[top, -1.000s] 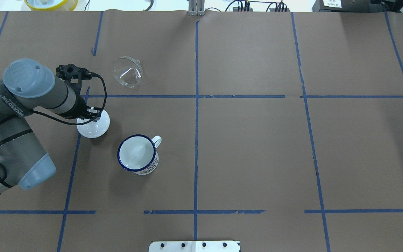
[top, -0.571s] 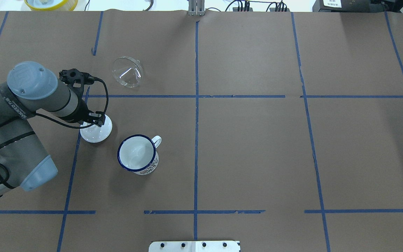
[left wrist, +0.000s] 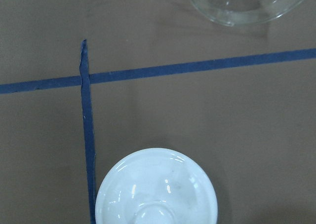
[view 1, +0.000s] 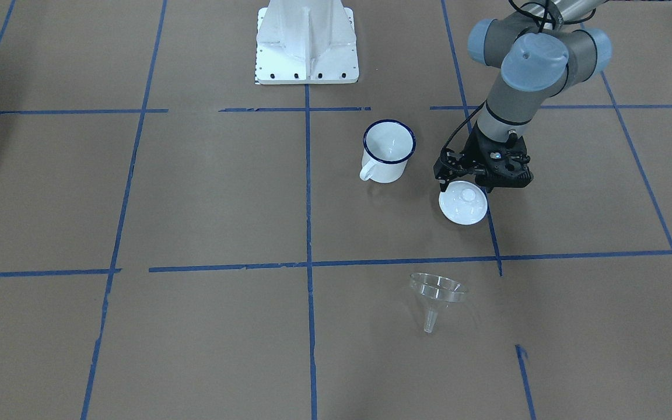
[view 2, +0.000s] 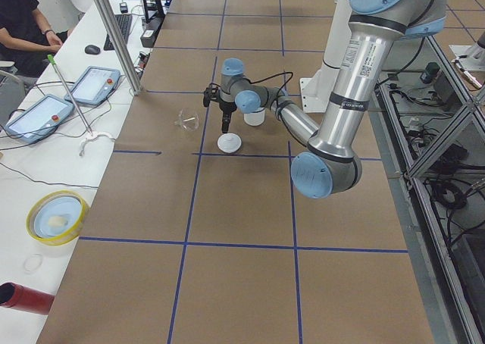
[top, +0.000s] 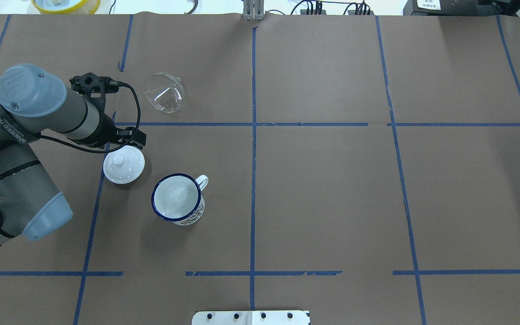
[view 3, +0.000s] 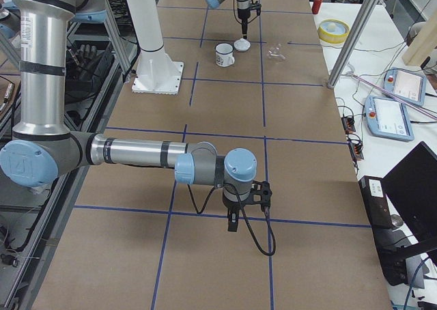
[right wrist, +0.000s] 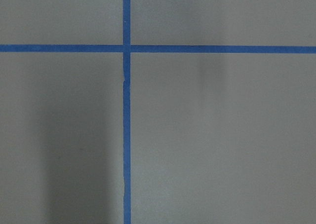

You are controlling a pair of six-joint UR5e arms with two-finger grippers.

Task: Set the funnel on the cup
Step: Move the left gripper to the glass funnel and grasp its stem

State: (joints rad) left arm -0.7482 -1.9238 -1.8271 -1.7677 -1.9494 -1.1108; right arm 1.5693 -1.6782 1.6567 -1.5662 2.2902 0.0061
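Change: a second earlier the left claw (view 1: 480, 179) hung right over the round white lid (top: 123, 167); now it had risen a little and shifted slightly aside, leaving the knobbed lid bare and resting flat.
Left claw: above the tape line between lid and funnel, holding nothing. Whether its jaws were spread or pressed together I cannot tell, since no fingers showed in the wrist view.
Funnel: the funnel (top: 164, 92) lay tipped on its side beyond the tape line, mouth toward the robot, spout pointing away, untouched. Its rim just entered the top of the left wrist view.
Cup: the cup (top: 177, 197) stood upright and open near the lid, handle toward the table's middle, well apart from the funnel.
Right claw: the right claw (view 3: 232, 222) hung over bare table far from everything; its jaws could not be judged.
Meaning: the lid looked to be out of the way, so the mug's mouth was free. No funnel pickup had begun.
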